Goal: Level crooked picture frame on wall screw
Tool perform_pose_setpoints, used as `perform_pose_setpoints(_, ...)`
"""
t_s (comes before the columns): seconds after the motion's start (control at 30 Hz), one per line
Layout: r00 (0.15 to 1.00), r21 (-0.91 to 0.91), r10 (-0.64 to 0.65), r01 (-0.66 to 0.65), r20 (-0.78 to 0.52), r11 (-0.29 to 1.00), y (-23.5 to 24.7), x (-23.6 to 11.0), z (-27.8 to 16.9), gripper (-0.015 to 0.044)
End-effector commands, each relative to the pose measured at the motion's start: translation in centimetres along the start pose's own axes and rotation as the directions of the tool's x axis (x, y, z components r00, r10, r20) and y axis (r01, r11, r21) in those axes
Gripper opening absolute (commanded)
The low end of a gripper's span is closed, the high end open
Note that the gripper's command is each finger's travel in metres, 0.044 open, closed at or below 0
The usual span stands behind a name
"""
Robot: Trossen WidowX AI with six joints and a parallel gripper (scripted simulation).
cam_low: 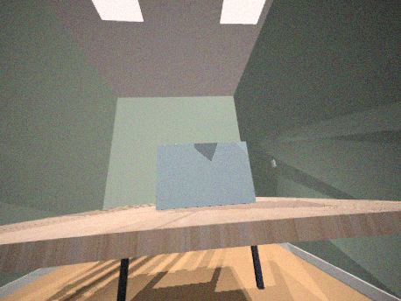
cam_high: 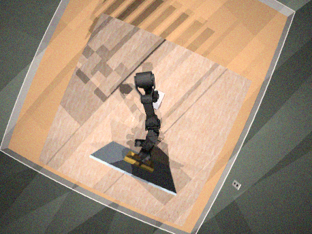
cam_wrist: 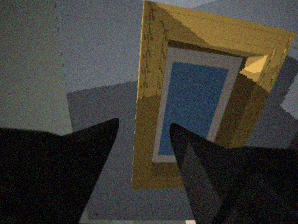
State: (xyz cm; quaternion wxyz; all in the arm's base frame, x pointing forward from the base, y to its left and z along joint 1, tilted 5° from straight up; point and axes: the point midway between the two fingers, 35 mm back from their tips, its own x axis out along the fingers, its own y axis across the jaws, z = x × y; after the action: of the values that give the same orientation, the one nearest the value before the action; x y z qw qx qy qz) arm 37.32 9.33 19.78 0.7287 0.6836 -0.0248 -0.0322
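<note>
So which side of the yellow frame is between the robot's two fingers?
The long side of the picture frame at the picture's left, bordering the bare grey wall. It runs down into the gap of the open end effector; the opposite side passes behind one finger.

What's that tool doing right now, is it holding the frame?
Tool: open, holding nothing; the frame edge sits between its fingers.

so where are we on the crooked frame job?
Done: nothing can be confirmed; no view shows whether it hangs level. In hand: the gripper is open and holds nothing, its dark fingers straddling the near rail of the yellow wooden picture frame on the blue-grey wall panel, so this looks like a let-go-and-look moment. Left: judge the tilt, re-grip and shift a notch if crooked.
</note>
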Motion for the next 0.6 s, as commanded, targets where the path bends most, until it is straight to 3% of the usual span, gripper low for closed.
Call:
perform_pose_setpoints(0.0, 1.000, 0.050, 0.004, -0.004, -0.003, 0.999, 0.3, -3.4, -0.4, 0.0260)
perform_pose_setpoints(0.17, 1.000, 0.131, 0.004, -0.003, -0.001, 0.991, -0.3, -8.7, -0.1, 0.0260)
perform_pose_setpoints(0.4, 1.000, 0.126, 0.003, -0.002, -0.007, 0.992, -0.1, -8.9, -0.4, 0.0260)
perform_pose_setpoints(0.57, 1.000, 0.122, -0.006, 0.007, -0.009, 0.992, 1.2, -12.0, -1.1, 0.0260)
